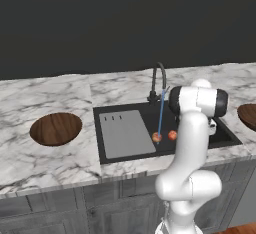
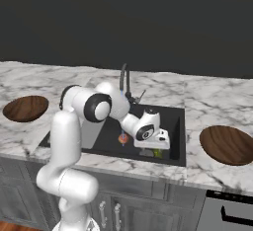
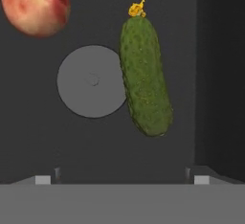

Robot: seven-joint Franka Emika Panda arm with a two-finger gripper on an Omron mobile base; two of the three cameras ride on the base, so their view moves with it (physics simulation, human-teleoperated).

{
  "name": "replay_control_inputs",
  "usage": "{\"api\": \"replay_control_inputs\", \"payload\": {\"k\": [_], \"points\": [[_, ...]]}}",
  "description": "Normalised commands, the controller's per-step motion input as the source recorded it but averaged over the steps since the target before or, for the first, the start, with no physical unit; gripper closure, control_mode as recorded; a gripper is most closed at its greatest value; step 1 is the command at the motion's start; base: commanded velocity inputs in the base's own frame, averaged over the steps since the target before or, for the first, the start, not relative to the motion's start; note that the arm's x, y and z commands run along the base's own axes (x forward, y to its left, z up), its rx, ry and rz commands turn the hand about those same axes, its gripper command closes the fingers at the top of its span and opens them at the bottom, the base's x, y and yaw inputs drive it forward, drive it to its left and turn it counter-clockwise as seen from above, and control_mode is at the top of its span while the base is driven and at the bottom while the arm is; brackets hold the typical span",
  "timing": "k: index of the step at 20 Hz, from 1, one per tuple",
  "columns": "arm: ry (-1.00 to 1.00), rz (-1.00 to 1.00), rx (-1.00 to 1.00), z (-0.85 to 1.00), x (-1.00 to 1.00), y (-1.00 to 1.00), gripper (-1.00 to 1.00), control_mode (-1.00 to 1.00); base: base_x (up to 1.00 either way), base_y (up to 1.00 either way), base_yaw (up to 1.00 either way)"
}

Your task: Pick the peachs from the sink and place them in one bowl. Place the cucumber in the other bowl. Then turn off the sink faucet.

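In the hand view the dark-green cucumber [image 3: 145,77] lies on the black sink floor [image 3: 43,137], right of the round grey drain [image 3: 92,81]. One peach [image 3: 36,5] sits at the top left. My gripper [image 3: 122,180] hangs open above them, nothing between its fingertips [image 3: 43,180]. From the right base view the gripper [image 2: 154,149] is low in the sink [image 2: 173,119], over the cucumber [image 2: 158,153], with a peach [image 2: 123,138] to its left. The left base view shows two peaches [image 1: 156,137] [image 1: 172,135] in the sink [image 1: 125,155] and water streaming from the faucet [image 1: 159,80].
A brown wooden bowl [image 1: 56,128] rests on the marble counter left of the sink; a second bowl [image 2: 227,144] rests on its right. A grey smooth drainboard [image 1: 125,133] covers the sink's left half. The faucet [image 2: 125,82] rises behind the basin. A dark wall backs the counter.
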Motion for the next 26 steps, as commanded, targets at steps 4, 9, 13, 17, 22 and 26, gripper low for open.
{"api": "replay_control_inputs", "payload": {"k": [4, 9, 13, 17, 22, 26], "points": [[0.02, 0.0, 0.0, -0.29, 0.25, -0.11, -1.0, -1.0, 0.0, 0.0, 0.0], [0.05, 0.0, 0.0, -0.31, 0.27, -0.01, -1.0, -1.0, 0.0, 0.0, 0.0], [0.03, 0.0, 0.0, -0.31, 0.29, -0.03, -1.0, -1.0, 0.0, 0.0, 0.0], [0.0, 0.0, 0.0, -0.32, 0.36, -0.13, -1.0, -1.0, 0.0, 0.0, 0.0], [0.0, 0.01, 0.0, -0.32, 0.34, -0.15, -1.0, -1.0, 0.0, 0.0, 0.0], [0.02, 0.0, 0.0, -0.4, 0.26, -0.05, -1.0, -1.0, 0.0, 0.0, 0.0]]}}
